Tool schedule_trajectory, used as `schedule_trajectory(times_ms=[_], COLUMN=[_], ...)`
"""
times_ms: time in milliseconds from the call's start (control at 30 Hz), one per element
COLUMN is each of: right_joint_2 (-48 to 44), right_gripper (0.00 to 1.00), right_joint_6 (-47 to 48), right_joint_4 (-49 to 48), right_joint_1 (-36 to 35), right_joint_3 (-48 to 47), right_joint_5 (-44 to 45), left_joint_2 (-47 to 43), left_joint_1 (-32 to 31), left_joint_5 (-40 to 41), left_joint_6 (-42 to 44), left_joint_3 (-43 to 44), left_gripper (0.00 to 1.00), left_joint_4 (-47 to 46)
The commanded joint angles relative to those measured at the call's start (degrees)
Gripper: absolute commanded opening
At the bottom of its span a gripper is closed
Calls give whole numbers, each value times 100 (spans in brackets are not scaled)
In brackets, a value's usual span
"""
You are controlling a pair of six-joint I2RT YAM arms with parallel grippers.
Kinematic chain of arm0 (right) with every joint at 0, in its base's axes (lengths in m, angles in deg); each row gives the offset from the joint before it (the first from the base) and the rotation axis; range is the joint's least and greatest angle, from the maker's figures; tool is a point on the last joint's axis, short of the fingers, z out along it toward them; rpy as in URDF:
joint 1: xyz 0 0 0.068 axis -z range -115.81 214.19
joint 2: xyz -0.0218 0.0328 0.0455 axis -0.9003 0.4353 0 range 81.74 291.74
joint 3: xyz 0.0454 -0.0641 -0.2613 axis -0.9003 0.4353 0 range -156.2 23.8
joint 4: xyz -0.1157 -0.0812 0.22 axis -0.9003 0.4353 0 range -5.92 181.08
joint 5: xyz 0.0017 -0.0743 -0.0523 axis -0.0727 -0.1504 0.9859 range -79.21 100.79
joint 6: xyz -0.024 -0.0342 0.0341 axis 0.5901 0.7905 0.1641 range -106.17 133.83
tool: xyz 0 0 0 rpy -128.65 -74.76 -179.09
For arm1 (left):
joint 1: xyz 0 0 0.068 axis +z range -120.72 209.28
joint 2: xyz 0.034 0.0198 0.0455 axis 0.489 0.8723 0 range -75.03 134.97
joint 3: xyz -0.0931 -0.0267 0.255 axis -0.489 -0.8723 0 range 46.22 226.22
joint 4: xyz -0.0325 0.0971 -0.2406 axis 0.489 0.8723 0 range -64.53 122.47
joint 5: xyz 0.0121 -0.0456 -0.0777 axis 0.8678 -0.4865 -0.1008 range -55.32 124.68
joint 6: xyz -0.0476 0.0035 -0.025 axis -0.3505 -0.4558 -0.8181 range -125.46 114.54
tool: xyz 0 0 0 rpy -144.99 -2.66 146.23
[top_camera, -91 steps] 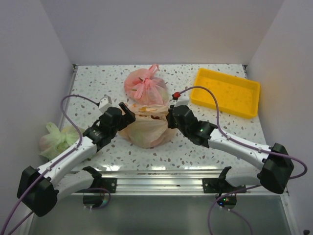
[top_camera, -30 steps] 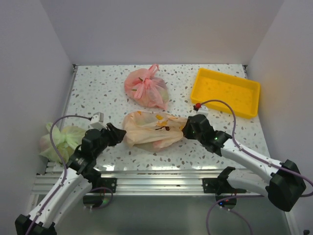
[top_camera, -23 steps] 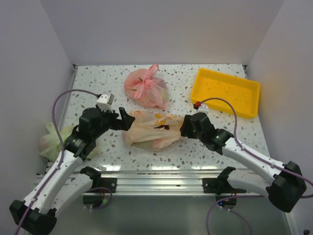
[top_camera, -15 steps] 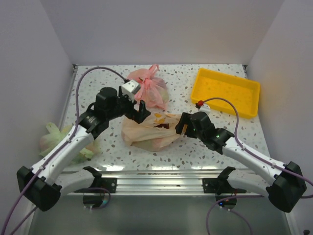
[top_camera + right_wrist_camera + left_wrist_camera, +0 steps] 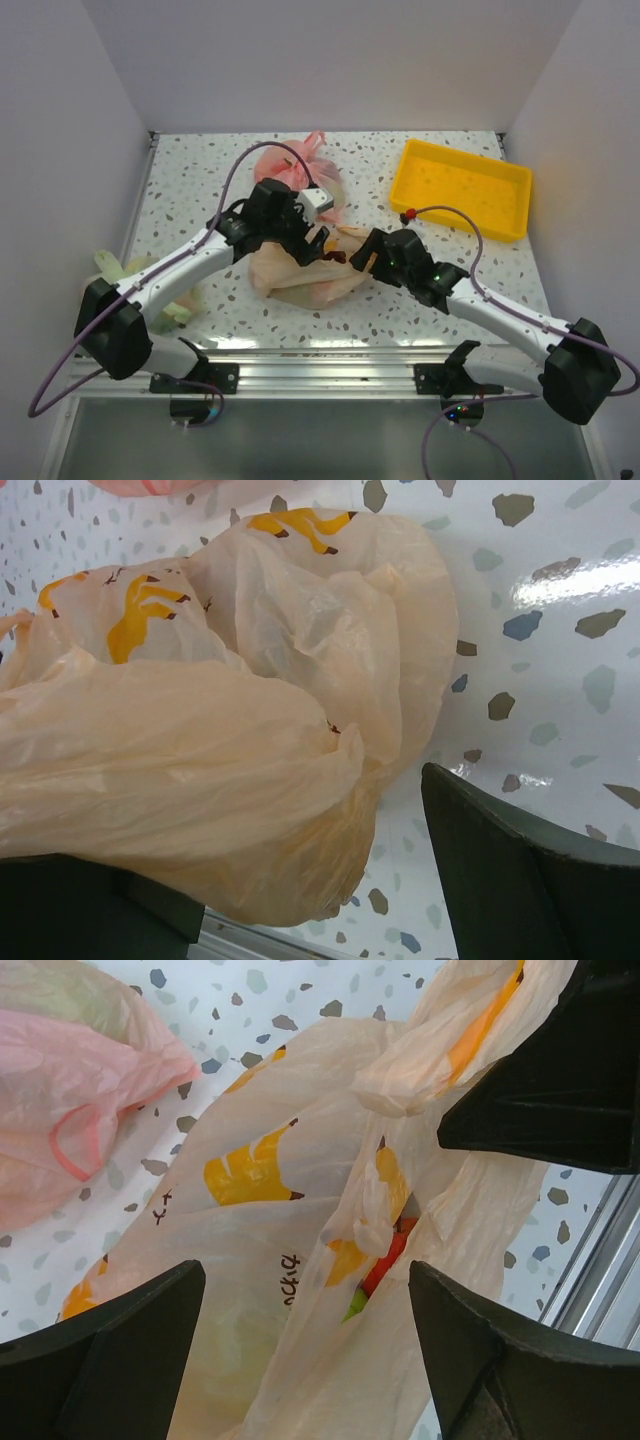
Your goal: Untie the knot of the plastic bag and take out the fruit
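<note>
Two wide-open grippers at the plastic bag (image 5: 300, 278)

The left gripper (image 5: 300, 1290) spreads above its crumpled top; the right gripper (image 5: 300, 850) straddles its right end. Red and green fruit (image 5: 378, 1268) shows inside. It lies mid-way on the table (image 5: 190, 180), near a pink bag (image 5: 283, 165).

Lab robot cell: white enclosure walls (image 5: 70, 150), speckled tabletop (image 5: 200, 175), aluminium rail (image 5: 330, 366).

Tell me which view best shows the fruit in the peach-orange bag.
Left wrist: red fruit and a green piece show through a gap in the plastic bag. The top view gives only a dark speck; the right wrist shows only film.
</note>
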Motion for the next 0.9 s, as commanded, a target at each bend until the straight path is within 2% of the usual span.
schedule_trajectory(times_ms=[0, 67, 133, 167, 200, 233, 267, 300, 333, 367, 400, 467, 500, 600, 633, 733, 867], right_joint_2=[126, 266, 355, 460, 504, 557, 601, 688, 715, 742, 812, 865, 909, 1023, 1180, 1662, 2488], right_gripper=[81, 80, 78, 77, 74, 64, 58, 46, 40, 35, 25, 16, 8, 0, 0, 0, 0], right_joint_6=[-419, -525, -612, -630, -648, -648, -648, -604, -561, -508, -438, -131, 1, 756, 1167, 1854, 2436], right_joint_4=[-521, -688, -880, -934, -995, -1048, -1066, -1075, -1066, -1031, -988, -646, -488, -74, 31, 225, 480], right_joint_1=[-27, -27, -27, -36, -36, -27, -27, -27, -27, -36, -27, -1, 25, 218, 315, 807, 1168], right_joint_3=[152, 196, 258, 284, 310, 319, 311, 293, 275, 249, 171, -57, -154, -559, -673, -1261, -2550], right_joint_5=[-109, -187, -240, -293, -319, -346, -372, -407, -416, -425, -416, -277, -50, 181, 225, 112, -29], left_joint_2=[279, 420, 508, 578, 614, 632, 658, 641, 632, 606, 597, 448, 386, 44, -149, -457, -721], left_joint_1=[-84, -102, -119, -111, -119, -111, -119, -102, -102, -50, 20, 379, 538, 1171, 1399, 1541, 1542], left_joint_5=[9, 35, 132, 228, 455, 632, 877, 1558, 1974, 2352, 2895, 3225, 3426, 3708, 3744, 3780, 3324], left_joint_6=[253, 244, 174, 86, 51, -2, -176, -291, -406, -546, -774, -1212, -1372, -1926, -1988, -2085, -2225], left_joint_3=[300, 283, 248, 221, 195, 134, 107, 37, 19, 10, 28, 54, 54, 1, -68, -165, -227], left_gripper=[88, 86, 76, 65, 61, 56, 41, 32, 23, 7, 2, 0, 0, 0, 0, 0, 0], left_joint_4=[-188, -276, -425, -495, -661, -733, -812, -995, -1084, -1137, -1146, -1129, -1051, -796, -760, -558, -329])
